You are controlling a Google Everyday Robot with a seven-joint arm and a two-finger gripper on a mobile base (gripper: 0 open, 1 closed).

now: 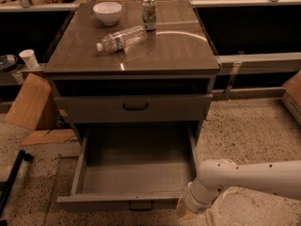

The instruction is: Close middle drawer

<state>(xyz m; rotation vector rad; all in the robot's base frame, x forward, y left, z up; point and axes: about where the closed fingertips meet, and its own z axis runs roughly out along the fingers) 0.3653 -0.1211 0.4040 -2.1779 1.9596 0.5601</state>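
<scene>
The brown cabinet top (pixel 169 51) carries a white bowl (pixel 107 12) at far left, an upright soda can (pixel 149 13) to its right, and a clear plastic bottle (pixel 121 39) lying on its side nearer. The gripper (pixel 183 213) sits low at near right, by the front corner of the middle drawer (pixel 136 173).

End effector (pixel 185 213) sits beside front-right corner of open middle drawer (pixel 132 174).
</scene>
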